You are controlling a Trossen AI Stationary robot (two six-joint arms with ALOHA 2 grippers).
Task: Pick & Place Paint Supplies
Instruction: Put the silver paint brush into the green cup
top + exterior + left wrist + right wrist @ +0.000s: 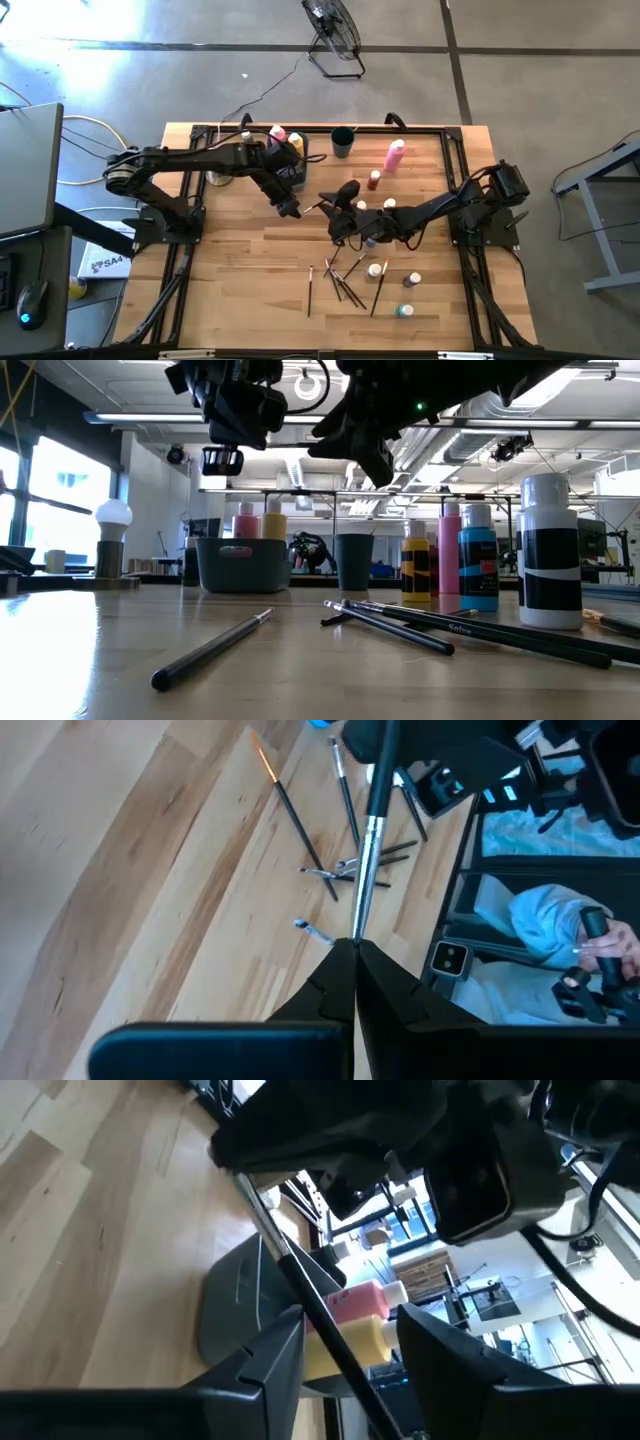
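The paintbrush [368, 840] hangs above mid-table, pinched by its tip in the shut left gripper [352, 952] while its handle runs between the right gripper's [345, 1345] parted fingers, which do not yet grip it. This looks like a hand-over. Next, the right should close before the left lets go, then carry it toward the grey bin [238, 563].

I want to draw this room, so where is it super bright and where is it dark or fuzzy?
In the low view, the windows at left glare white, and the arms overhead are nearly black against the ceiling lights; the nearest paintbrush looks soft at its near end. In the right wrist view, bright windows sit behind the grey bin. In the high view, light is even and shadows are faint.
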